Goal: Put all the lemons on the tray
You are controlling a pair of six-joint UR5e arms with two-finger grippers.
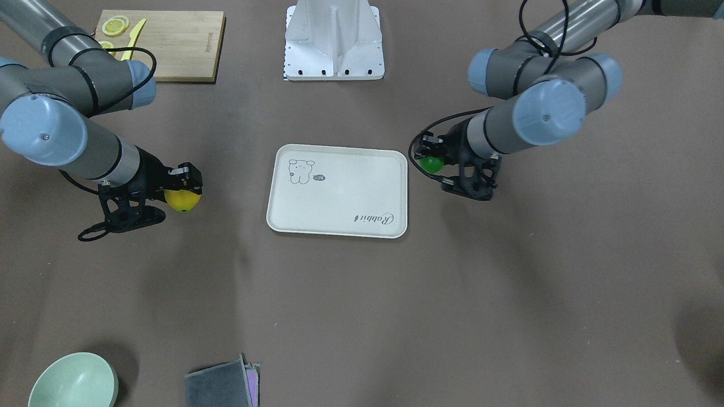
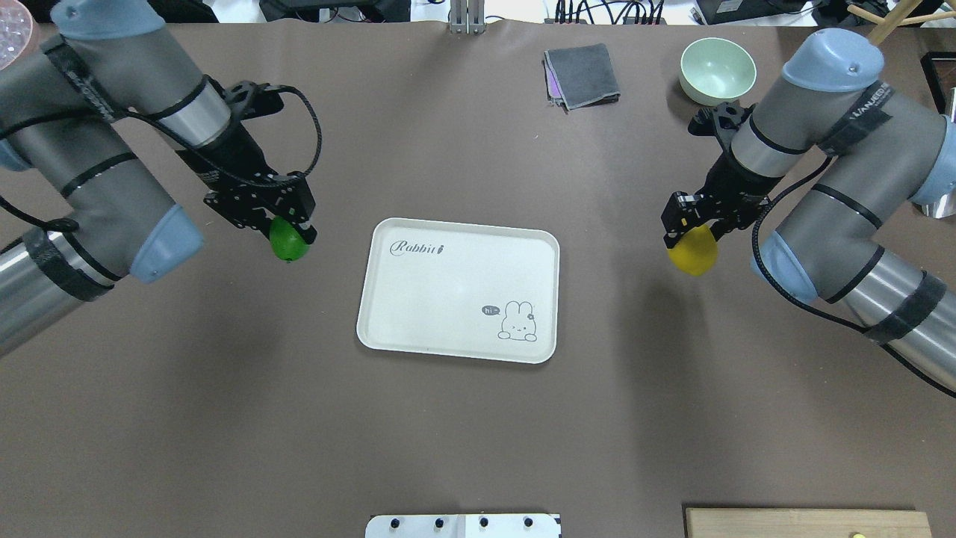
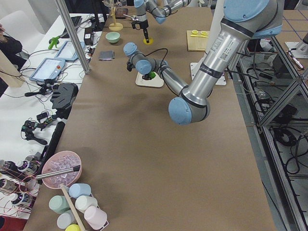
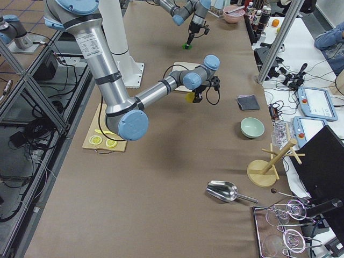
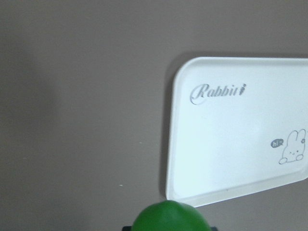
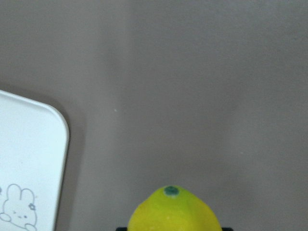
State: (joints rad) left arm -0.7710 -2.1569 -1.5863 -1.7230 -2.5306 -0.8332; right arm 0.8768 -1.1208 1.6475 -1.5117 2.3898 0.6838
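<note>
The green oval lemon (image 2: 288,243) is clamped in the left hand (image 2: 293,230), the yellow oval lemon (image 2: 693,252) in the right hand (image 2: 691,233); the cream-white rectangular tray (image 2: 441,299) is flanked by them.

Even, diffuse overhead light. Soft, broad shadows pool on brown table (image 1: 362,316). Wrist views cooler; tray (image 5: 226,159) washed bluish-white, slightly soft.

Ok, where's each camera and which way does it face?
Front-facing: across the table, facing robot; both arms, tray.
Overhead: above table, looking down; both arms, same tray.
Exterior left: table's left end; left arm near.
Exterior right: table's right end; right arm near.
Left wrist: down past green lemon to tray.
Right wrist: down past yellow lemon; tray corner.
</note>
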